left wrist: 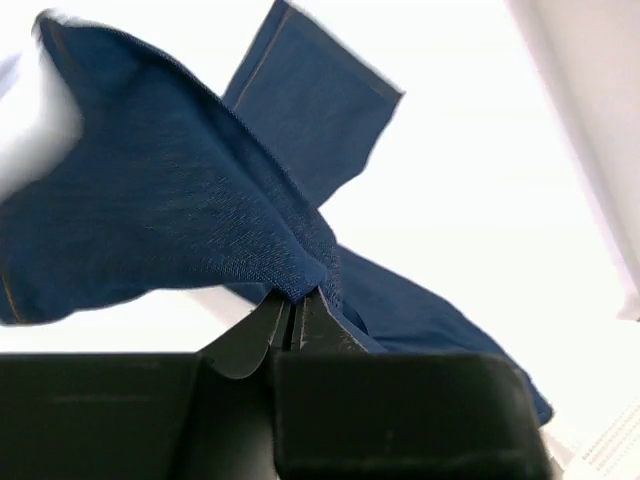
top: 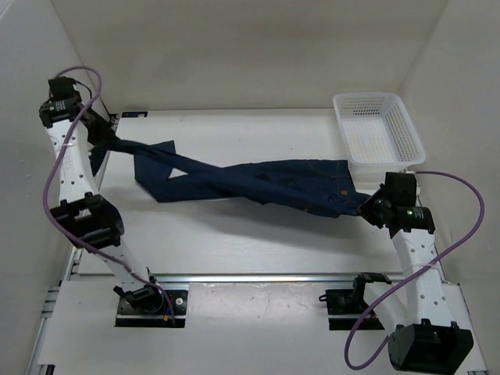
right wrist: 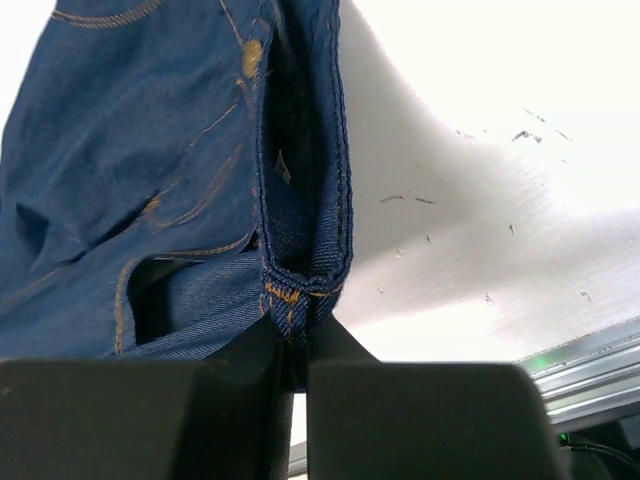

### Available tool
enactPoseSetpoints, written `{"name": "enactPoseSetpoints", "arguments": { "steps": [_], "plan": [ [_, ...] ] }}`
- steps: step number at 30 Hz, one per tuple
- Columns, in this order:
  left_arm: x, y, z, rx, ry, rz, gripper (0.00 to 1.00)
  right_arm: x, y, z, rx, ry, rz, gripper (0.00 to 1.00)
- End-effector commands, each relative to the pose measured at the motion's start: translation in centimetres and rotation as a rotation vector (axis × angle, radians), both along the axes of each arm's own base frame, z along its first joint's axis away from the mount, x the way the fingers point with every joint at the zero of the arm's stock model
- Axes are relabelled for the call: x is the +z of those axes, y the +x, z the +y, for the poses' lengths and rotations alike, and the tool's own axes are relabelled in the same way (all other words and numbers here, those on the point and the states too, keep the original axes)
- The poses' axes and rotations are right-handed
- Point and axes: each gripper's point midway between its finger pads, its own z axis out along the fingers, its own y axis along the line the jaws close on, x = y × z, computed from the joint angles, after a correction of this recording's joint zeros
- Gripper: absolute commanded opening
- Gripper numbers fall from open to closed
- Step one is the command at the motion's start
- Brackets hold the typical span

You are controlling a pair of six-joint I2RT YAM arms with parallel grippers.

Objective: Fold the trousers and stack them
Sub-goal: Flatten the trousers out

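Note:
The dark navy jeans point(top: 250, 182) stretch across the table, legs crossed, waistband at the right. My left gripper point(top: 100, 134) at the far left is shut on a leg's cloth point(left wrist: 200, 210), pinched at the fingertips point(left wrist: 296, 300). My right gripper point(top: 369, 205) at the right is shut on the waistband edge point(right wrist: 300, 270), with orange stitching showing just above the fingers point(right wrist: 293, 325). The second leg end point(top: 156, 160) lies flat on the table near the left gripper.
A white mesh basket point(top: 378, 129) stands at the back right, just behind the right gripper. Walls close in on the left, back and right. The arm bases and a metal rail point(top: 258, 277) lie along the near edge.

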Motion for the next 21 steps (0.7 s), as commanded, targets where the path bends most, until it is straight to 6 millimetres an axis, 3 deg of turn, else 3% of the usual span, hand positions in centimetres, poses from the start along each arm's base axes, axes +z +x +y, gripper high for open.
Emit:
{"name": "enactPoseSetpoints", "arguments": {
  "steps": [1, 2, 4, 5, 6, 7, 8, 9, 11, 12, 14, 15, 16, 17, 20, 21],
  "plan": [
    [4.1, -4.1, 0.4, 0.044, 0.083, 0.013, 0.1, 2.3, 0.8, -1.6, -0.045, -0.072, -0.074, 0.0],
    [5.1, -5.2, 0.0, 0.046, 0.092, -0.013, 0.15, 2.0, 0.3, -1.6, -0.045, -0.071, -0.065, 0.0],
    [4.0, -6.3, -0.4, 0.034, 0.089, 0.018, 0.28, 1.1, -0.3, -1.5, -0.044, -0.071, -0.043, 0.0],
    [4.0, -6.2, -0.5, 0.021, 0.091, 0.007, 0.45, 0.8, -0.8, -1.5, -0.044, -0.07, -0.037, 0.0],
    [3.6, -6.1, -0.6, 0.003, 0.087, 0.006, 0.83, 0.2, -1.3, -1.5, -0.036, -0.075, -0.012, 0.0],
    [3.2, -5.5, -0.7, -0.014, 0.079, 0.008, 0.87, -0.4, -1.7, -1.5, -0.036, -0.075, -0.003, 0.0],
    [3.0, -4.8, -0.6, -0.021, 0.068, 0.009, 0.87, -1.0, -2.0, -1.5, -0.035, -0.074, 0.017, 0.0],
    [1.1, -3.6, -0.2, -0.023, 0.05, 0.054, 0.87, -1.3, -2.2, -1.4, -0.035, -0.074, 0.026, 0.0],
    [0.8, -2.2, -0.4, -0.05, 0.045, 0.082, 0.75, -1.1, -2.2, -1.4, -0.035, -0.074, 0.017, 0.0],
    [-0.8, -1.7, -0.2, -0.052, 0.025, 0.135, 0.63, -1.1, -2.2, -1.4, -0.035, -0.074, 0.017, 0.0],
    [-1.0, -1.9, -0.9, -0.053, 0.034, 0.161, 0.19, -0.7, -2.0, -1.5, -0.036, -0.074, 0.007, 0.0],
    [0.0, -2.3, -0.7, -0.04, 0.067, 0.121, 0.1, -0.3, -1.8, -1.5, -0.036, -0.075, 0.001, 0.0],
    [0.0, -2.8, -0.5, -0.03, 0.085, 0.119, 0.1, 0.0, -1.6, -1.5, -0.036, -0.075, -0.009, 0.0],
    [-2.0, -4.2, -0.2, -0.011, 0.102, 0.181, 0.1, 0.2, -1.4, -1.5, -0.037, -0.076, -0.019, 0.0],
    [-3.4, -6.8, 0.8, 0.057, 0.127, 0.207, 0.1, 0.0, -1.4, -1.5, -0.036, -0.075, -0.009, 0.0],
    [-6.5, -8.4, 0.2, 0.049, 0.079, 0.279, 0.12, 0.1, -1.2, -1.3, -0.03, -0.067, -0.018, 0.0]
  ]
}}
